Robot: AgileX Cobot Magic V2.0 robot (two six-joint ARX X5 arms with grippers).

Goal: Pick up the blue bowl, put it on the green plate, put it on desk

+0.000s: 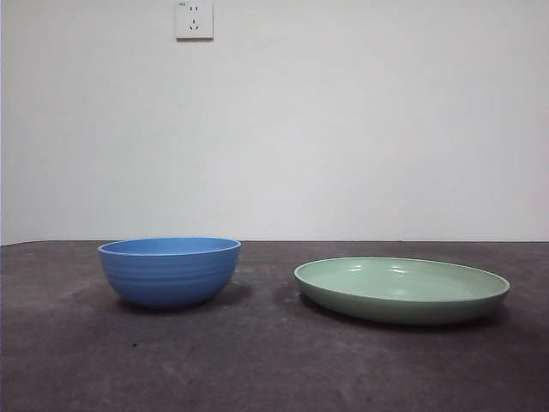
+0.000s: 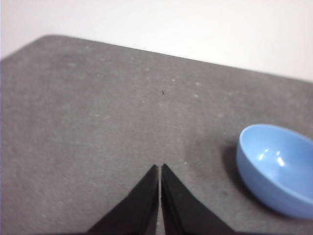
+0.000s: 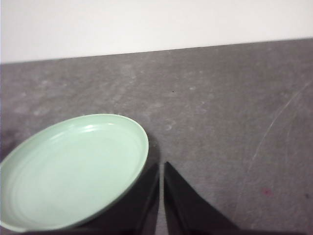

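The blue bowl (image 1: 170, 271) stands upright on the desk (image 1: 257, 360) at the left of the front view. The green plate (image 1: 401, 288) lies flat on the desk to its right, apart from the bowl. Neither arm shows in the front view. My left gripper (image 2: 160, 167) is shut and empty above bare desk, with the blue bowl (image 2: 279, 169) off to one side. My right gripper (image 3: 161, 165) is shut and empty, raised well short of the green plate (image 3: 68, 171).
A white wall stands behind the desk's far edge, with a white socket (image 1: 194, 19) high on it. Bare desk (image 2: 98, 122) lies around both dishes and in the gap between them.
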